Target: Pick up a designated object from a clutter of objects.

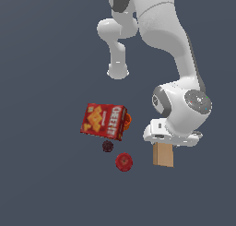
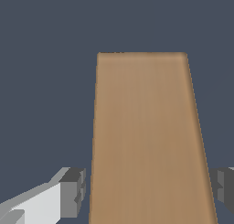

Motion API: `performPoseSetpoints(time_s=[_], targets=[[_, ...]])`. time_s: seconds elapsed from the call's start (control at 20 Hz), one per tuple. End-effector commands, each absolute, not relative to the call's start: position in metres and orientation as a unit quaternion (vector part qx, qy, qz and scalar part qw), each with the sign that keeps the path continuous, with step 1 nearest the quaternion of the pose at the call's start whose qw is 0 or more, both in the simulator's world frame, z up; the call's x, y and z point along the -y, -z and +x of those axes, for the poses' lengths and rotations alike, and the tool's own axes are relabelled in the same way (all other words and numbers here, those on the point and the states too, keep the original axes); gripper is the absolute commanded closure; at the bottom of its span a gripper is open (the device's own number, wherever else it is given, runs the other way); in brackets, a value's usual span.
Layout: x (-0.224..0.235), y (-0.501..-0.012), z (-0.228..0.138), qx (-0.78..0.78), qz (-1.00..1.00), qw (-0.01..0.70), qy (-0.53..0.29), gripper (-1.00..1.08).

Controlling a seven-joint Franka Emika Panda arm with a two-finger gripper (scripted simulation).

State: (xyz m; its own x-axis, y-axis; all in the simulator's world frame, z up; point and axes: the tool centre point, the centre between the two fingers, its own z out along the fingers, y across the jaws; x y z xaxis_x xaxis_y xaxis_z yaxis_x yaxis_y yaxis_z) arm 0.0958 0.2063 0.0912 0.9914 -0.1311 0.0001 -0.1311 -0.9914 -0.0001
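The tan block (image 1: 163,155) stands upright to the exterior view's right of the clutter, directly under my gripper (image 1: 162,145). In the wrist view the plain tan block (image 2: 146,141) fills the middle, and my gripper (image 2: 148,191) straddles it with one finger (image 2: 73,191) on each side. A thin gap shows between that finger and the block; the other finger (image 2: 224,191) sits at the block's edge. The jaws are open around the block. The fingertips are hidden in the exterior view.
The red cracker box (image 1: 104,121) lies to the exterior view's left, with an orange piece (image 1: 128,121) at its edge. A small dark maroon ball (image 1: 108,146) and a red apple-like ball (image 1: 124,162) lie nearer the block. The tiny multicoloured item is not in view.
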Motion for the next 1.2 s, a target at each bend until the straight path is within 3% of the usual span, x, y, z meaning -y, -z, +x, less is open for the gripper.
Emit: performPoseSetpoints(time_s=[0.0,0.35,0.4,1.15], targets=[[-0.206,-0.078,0.095,-0.066,-0.998,0.0,0.0,-0.92],[-0.207,-0.069,0.097,-0.066,-0.998,0.0,0.0,-0.92],[-0.207,-0.069,0.097,-0.066,-0.998,0.0,0.0,1.08],[-0.202,-0.074,0.095,-0.066,-0.998,0.0,-0.001,1.08]])
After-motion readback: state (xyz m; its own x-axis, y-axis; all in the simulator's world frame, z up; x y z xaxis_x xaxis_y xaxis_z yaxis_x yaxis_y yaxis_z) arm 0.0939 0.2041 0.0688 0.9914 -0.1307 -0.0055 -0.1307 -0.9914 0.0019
